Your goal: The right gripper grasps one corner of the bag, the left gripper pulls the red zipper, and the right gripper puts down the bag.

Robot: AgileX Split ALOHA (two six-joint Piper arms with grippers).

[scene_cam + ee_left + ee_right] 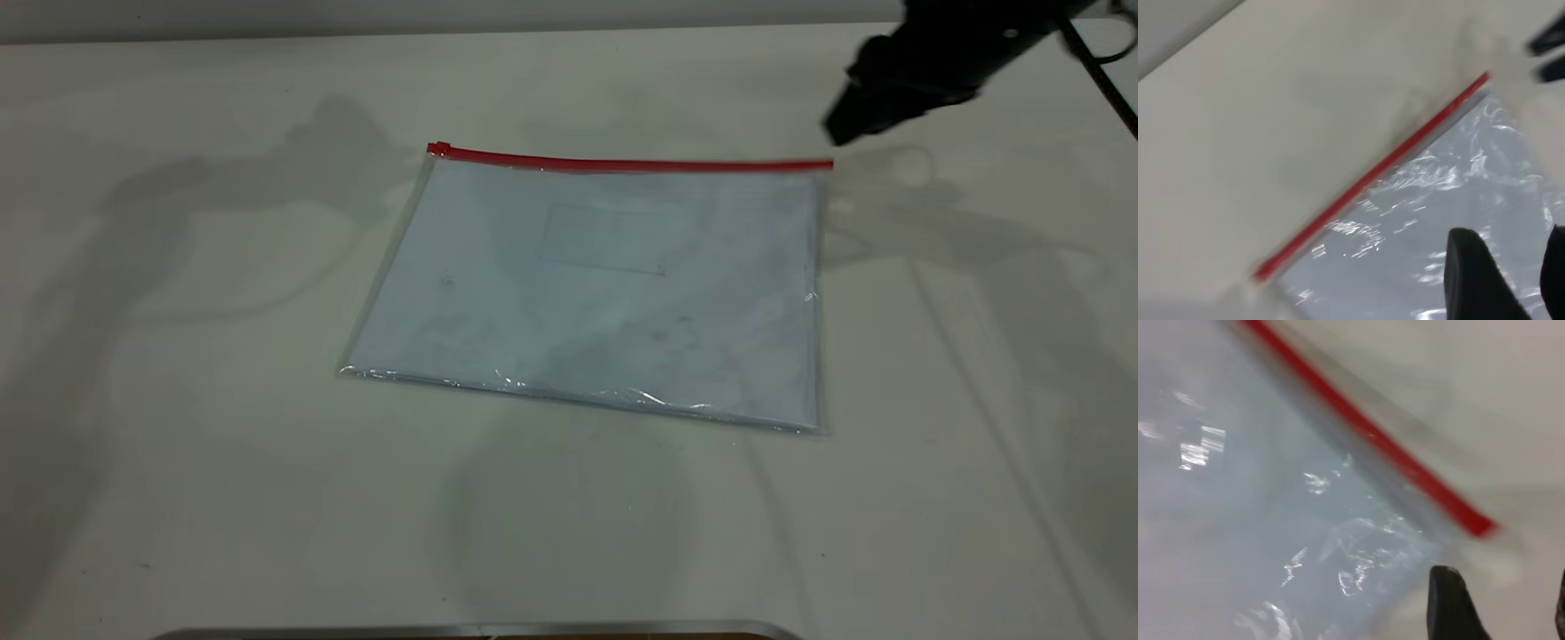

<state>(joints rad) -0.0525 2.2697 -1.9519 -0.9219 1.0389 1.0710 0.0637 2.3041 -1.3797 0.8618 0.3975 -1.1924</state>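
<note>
Ext view: bag [605,284] lies flat on desk [178,498], roughly mid-desk, a bit toward the far edge. Long axis runs parallel to the far edge, slightly skewed. Red zipper [631,163] is on the bag's far long side, slider tab [438,148] at the end toward the left edge. Corner [822,169], where the red strip meets the short edge, points toward the far right corner of desk. Right gripper [840,129] hangs just above and beyond that corner, not touching; can't tell jaw gap here. Left gripper isn't in this view.

Left wrist: left gripper [1515,280] over the bag's clear face [1438,220], jaws apart, holding nothing. Red zipper [1365,183] runs diagonally across. Right gripper's tips [1546,55] visible past the zipper's far end.

Right wrist: right gripper [1501,603] jaws wide apart, empty, near the corner [1475,523] where the red zipper [1365,430] ends. Bag [1258,520] crinkled, glossy there.
</note>
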